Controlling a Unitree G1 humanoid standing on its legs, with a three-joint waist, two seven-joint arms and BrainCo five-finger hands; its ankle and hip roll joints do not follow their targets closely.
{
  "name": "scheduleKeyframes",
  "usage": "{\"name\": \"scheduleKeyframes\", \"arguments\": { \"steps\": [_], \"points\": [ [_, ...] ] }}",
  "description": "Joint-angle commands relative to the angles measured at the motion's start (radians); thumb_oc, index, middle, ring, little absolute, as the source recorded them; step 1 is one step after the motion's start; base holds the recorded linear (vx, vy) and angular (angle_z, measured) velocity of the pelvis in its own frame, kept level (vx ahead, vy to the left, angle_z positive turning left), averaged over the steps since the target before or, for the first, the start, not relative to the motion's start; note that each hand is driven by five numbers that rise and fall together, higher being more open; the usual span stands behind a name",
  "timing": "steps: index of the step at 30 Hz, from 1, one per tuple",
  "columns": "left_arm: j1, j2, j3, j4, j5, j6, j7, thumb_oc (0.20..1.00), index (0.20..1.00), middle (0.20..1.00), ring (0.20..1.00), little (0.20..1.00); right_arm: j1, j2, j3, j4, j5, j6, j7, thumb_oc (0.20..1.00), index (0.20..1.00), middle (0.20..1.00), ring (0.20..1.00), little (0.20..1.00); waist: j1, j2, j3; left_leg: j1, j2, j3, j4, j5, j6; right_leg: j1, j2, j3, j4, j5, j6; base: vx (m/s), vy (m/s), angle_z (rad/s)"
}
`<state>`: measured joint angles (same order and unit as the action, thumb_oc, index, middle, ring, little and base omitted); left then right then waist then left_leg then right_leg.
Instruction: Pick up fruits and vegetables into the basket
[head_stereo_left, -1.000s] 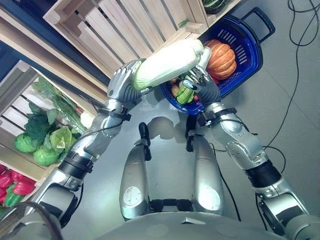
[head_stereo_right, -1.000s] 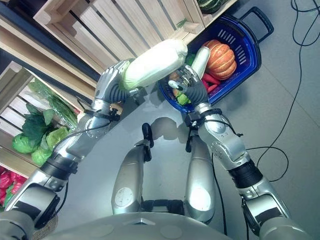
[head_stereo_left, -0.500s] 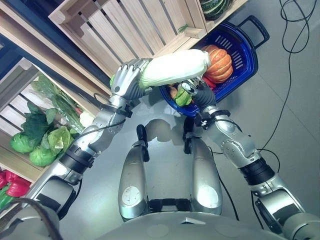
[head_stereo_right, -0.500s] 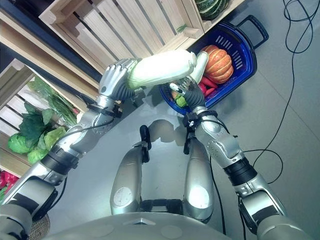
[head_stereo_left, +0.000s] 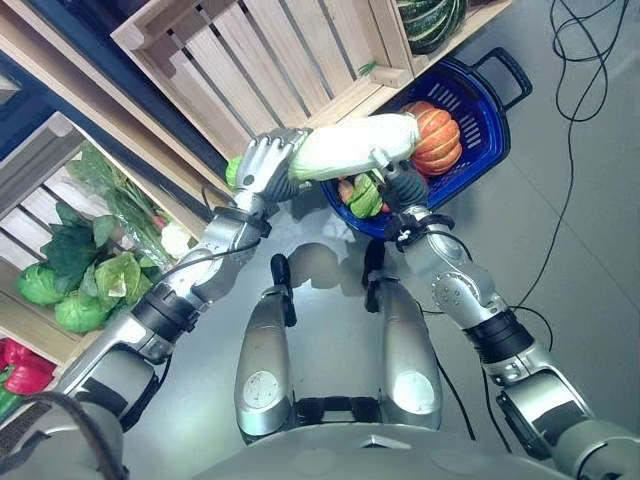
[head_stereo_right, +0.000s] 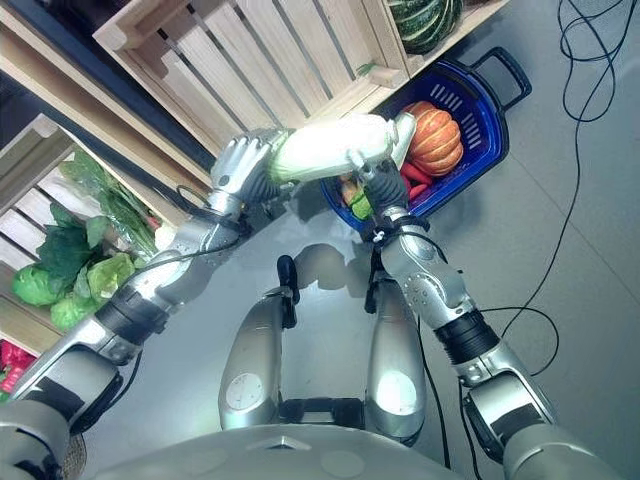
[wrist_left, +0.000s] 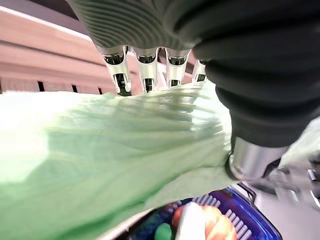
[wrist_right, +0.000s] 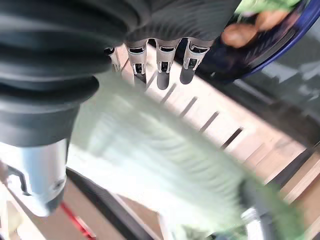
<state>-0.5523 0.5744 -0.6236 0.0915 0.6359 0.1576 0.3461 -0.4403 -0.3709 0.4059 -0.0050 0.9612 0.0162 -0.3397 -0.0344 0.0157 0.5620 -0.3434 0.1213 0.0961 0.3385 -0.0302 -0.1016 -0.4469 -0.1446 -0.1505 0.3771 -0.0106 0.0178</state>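
Note:
A long pale-green napa cabbage (head_stereo_left: 350, 146) is held level over the near rim of the blue basket (head_stereo_left: 492, 118). My left hand (head_stereo_left: 262, 168) is shut on its leafy green end, fingers (wrist_left: 145, 65) curled over the leaves (wrist_left: 100, 150). My right hand (head_stereo_left: 396, 182) is under the white end, its straight fingers (wrist_right: 165, 60) lying against the cabbage (wrist_right: 150, 155). In the basket lie an orange pumpkin (head_stereo_left: 440, 136), a small green squash (head_stereo_left: 366, 196) and red peppers (head_stereo_right: 415, 182).
A slatted wooden crate (head_stereo_left: 270, 60) stands just behind the basket, with striped dark squash (head_stereo_left: 432, 20) in the one beside it. Crates at the left hold leafy greens (head_stereo_left: 80, 270) and red peppers (head_stereo_left: 20, 372). The basket's handle (head_stereo_left: 502, 66) points away from me.
The cabbage has turned from tilted to nearly level and come lower over the basket, both hands still on it. The whole view has also shifted.

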Motion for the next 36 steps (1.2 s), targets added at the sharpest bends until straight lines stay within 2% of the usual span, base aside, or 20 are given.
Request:
{"name": "scheduleKeyframes", "arguments": {
  "steps": [1, 7, 10, 18, 19, 25, 27, 28, 33, 34, 35, 36],
  "points": [
    [-0.033, -0.006, -0.023, -0.082, -0.01, -0.011, -0.014, 0.2, 0.2, 0.2, 0.2, 0.2, -0.062, 0.04, -0.003, -0.122, 0.043, -0.045, 0.054, 1.0, 1.0, 1.0, 1.0, 1.0, -0.008, -0.03, -0.042, -0.008, -0.035, 0.062, 0.008, -0.06, 0.07, 0.067, -0.029, 0.024, -0.051, -0.04, 0.082, 0.0, 0.0, 0.0],
    [-0.04, -0.02, -0.035, -0.067, -0.11, -0.035, -0.07, 0.2, 0.2, 0.2, 0.2, 0.2, -0.09, 0.056, 0.025, -0.173, 0.038, -0.028, 0.116, 1.0, 1.0, 1.0, 1.0, 1.0, -0.005, -0.024, -0.042, 0.005, -0.037, 0.058, 0.001, -0.058, 0.068, 0.08, -0.03, 0.021, -0.055, -0.043, 0.081, 0.0, 0.0, 0.0],
    [-0.044, -0.034, -0.044, -0.058, -0.16, -0.049, -0.095, 0.2, 0.2, 0.2, 0.2, 0.2, -0.124, 0.07, 0.059, -0.205, 0.014, 0.003, 0.127, 1.0, 1.0, 1.0, 1.0, 1.0, 0.0, -0.019, -0.042, 0.011, -0.039, 0.053, -0.002, -0.055, 0.066, 0.087, -0.032, 0.02, -0.059, -0.041, 0.08, 0.0, 0.0, 0.0],
    [-0.053, -0.025, -0.05, -0.06, -0.119, -0.076, -0.068, 0.2, 0.2, 0.2, 0.2, 0.2, -0.171, 0.079, 0.101, -0.203, 0.013, 0.07, 0.089, 1.0, 1.0, 1.0, 1.0, 1.0, 0.013, -0.017, -0.044, 0.02, -0.041, 0.046, -0.008, -0.053, 0.068, 0.097, -0.034, 0.017, -0.063, -0.041, 0.078, 0.0, 0.0, 0.0],
    [-0.056, -0.024, -0.05, -0.061, -0.097, -0.081, -0.06, 0.2, 0.2, 0.2, 0.2, 0.2, -0.176, 0.079, 0.106, -0.196, -0.005, 0.076, 0.1, 0.206, 0.206, 0.206, 0.206, 0.206, 0.014, -0.017, -0.043, 0.021, -0.041, 0.046, -0.01, -0.052, 0.068, 0.098, -0.034, 0.016, -0.064, -0.041, 0.078, 0.0, 0.0, 0.0],
    [-0.076, -0.017, -0.051, -0.058, 0.003, -0.079, -0.025, 0.2, 0.2, 0.2, 0.2, 0.2, -0.193, 0.067, 0.113, -0.173, -0.12, 0.078, 0.065, 0.2, 0.2, 0.2, 0.2, 0.2, 0.016, -0.019, -0.045, 0.024, -0.04, 0.043, -0.017, -0.05, 0.067, 0.098, -0.035, 0.013, -0.065, -0.041, 0.077, 0.0, 0.0, 0.0],
    [-0.084, -0.007, -0.047, -0.059, 0.043, -0.068, -0.006, 0.263, 0.263, 0.263, 0.263, 0.263, -0.197, 0.058, 0.105, -0.171, -0.16, 0.089, 0.038, 0.2, 0.2, 0.2, 0.2, 0.2, 0.014, -0.019, -0.043, 0.024, -0.04, 0.042, -0.021, -0.049, 0.066, 0.097, -0.033, 0.012, -0.066, -0.041, 0.077, 0.0, 0.0, 0.0],
    [-0.09, 0.002, -0.043, -0.06, 0.074, -0.053, 0.003, 0.2, 0.2, 0.2, 0.2, 0.2, -0.199, 0.051, 0.099, -0.166, -0.18, 0.091, 0.022, 0.2, 0.2, 0.2, 0.2, 0.2, 0.013, -0.02, -0.042, 0.023, -0.039, 0.042, -0.022, -0.049, 0.066, 0.095, -0.032, 0.012, -0.064, -0.042, 0.077, 0.0, 0.0, 0.0],
    [-0.085, 0.029, -0.026, -0.054, 0.077, -0.011, -0.004, 0.2, 0.2, 0.2, 0.2, 0.2, -0.192, 0.026, 0.066, -0.154, -0.22, 0.083, 0.002, 0.2, 0.2, 0.2, 0.2, 0.2, 0.006, -0.016, -0.042, 0.023, -0.036, 0.043, -0.028, -0.047, 0.063, 0.089, -0.028, 0.012, -0.061, -0.045, 0.075, 0.0, 0.0, 0.0],
    [-0.082, 0.031, -0.024, -0.053, 0.072, -0.007, -0.003, 0.253, 0.253, 0.253, 0.253, 0.253, -0.19, 0.024, 0.063, -0.154, -0.222, 0.083, 0.002, 0.2, 0.2, 0.2, 0.2, 0.2, 0.005, -0.015, -0.042, 0.023, -0.036, 0.044, -0.029, -0.047, 0.063, 0.089, -0.028, 0.012, -0.061, -0.045, 0.075, 0.0, 0.0, 0.0],
    [-0.066, 0.036, -0.013, -0.047, 0.057, 0.005, 0.002, 0.699, 0.699, 0.699, 0.699, 0.699, -0.176, 0.013, 0.049, -0.162, -0.229, 0.071, 0.013, 0.2, 0.2, 0.2, 0.2, 0.2, 0.003, -0.013, -0.042, 0.023, -0.035, 0.044, -0.031, -0.046, 0.062, 0.09, -0.026, 0.012, -0.063, -0.047, 0.074, 0.0, 0.0, 0.0],
    [-0.057, 0.041, -0.005, -0.044, 0.042, 0.007, 0.001, 0.9, 0.9, 0.9, 0.9, 0.9, -0.169, 0.006, 0.039, -0.166, -0.243, 0.062, 0.021, 0.2, 0.2, 0.2, 0.2, 0.2, 0.001, -0.011, -0.042, 0.023, -0.035, 0.044, -0.032, -0.046, 0.061, 0.09, -0.025, 0.012, -0.063, -0.048, 0.074, 0.0, 0.0, 0.0]
  ]
}}
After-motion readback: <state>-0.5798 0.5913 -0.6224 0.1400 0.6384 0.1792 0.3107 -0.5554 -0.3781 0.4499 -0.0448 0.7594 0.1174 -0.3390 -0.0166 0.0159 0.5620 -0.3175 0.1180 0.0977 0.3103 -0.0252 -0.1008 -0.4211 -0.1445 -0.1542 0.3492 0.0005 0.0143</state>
